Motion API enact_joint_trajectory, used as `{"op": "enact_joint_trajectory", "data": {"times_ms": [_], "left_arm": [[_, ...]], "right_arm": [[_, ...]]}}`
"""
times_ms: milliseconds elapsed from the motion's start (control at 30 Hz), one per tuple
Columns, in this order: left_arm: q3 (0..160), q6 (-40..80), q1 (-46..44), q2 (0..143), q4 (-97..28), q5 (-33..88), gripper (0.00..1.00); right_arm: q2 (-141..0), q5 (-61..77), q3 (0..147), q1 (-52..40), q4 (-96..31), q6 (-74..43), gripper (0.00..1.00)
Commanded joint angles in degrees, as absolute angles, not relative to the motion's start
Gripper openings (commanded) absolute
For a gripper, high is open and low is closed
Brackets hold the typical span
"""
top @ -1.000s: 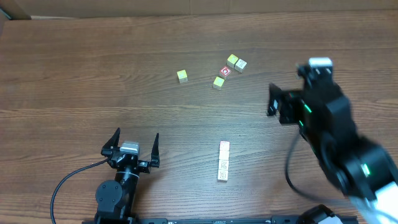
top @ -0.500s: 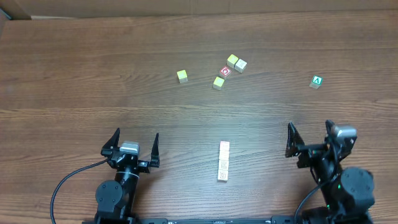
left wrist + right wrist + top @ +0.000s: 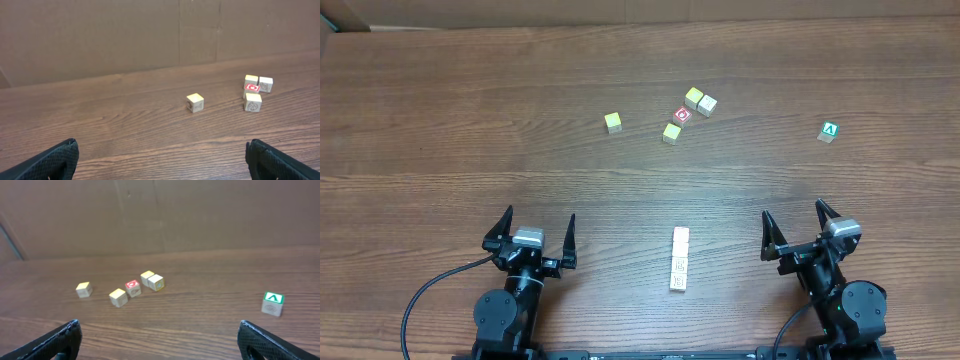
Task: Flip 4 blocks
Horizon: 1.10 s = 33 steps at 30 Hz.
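Five small blocks lie at the table's far middle. One yellow-topped block (image 3: 612, 122) (image 3: 195, 102) (image 3: 84, 289) sits alone on the left. Another (image 3: 671, 132) (image 3: 253, 102) (image 3: 118, 297) lies nearer the pair formed by a yellow-topped block (image 3: 693, 97) (image 3: 147, 276) and a cream one (image 3: 707, 104) (image 3: 265, 84) touching it. A short line of cream cubes (image 3: 679, 260) lies end to end near the front, between the arms. My left gripper (image 3: 540, 214) (image 3: 160, 155) and right gripper (image 3: 793, 210) (image 3: 157, 335) stand open and empty at the near edge, far from the blocks.
A red cube with a white ring (image 3: 683, 115) (image 3: 252, 88) (image 3: 132, 287) sits among the far blocks. A green "A" cube (image 3: 829, 131) (image 3: 272, 303) lies alone at the far right. A brown cardboard wall (image 3: 150, 35) closes the table's far side.
My right arm has drawn back from over the far right to the near edge, uncovering the green "A" cube. The left arm and the blocks have not moved.
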<state>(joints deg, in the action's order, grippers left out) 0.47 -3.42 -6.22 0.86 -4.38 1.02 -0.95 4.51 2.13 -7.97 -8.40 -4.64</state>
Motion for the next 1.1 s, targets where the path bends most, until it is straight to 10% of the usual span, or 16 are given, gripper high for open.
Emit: {"op": "enact_joint_trajectory", "data": {"times_ms": [0,1067], "left_arm": [[0.3,-4.3,-5.5,0.3,-4.5,0.6,1.00],[0.3,-4.3,-5.5,0.3,-4.5,0.6,1.00]], "right_arm": [[-0.2,4.8,1.9,-6.4,-7.6,-4.4,1.00],[-0.2,4.8,1.9,-2.8,-7.5,-4.4,1.00]]}}
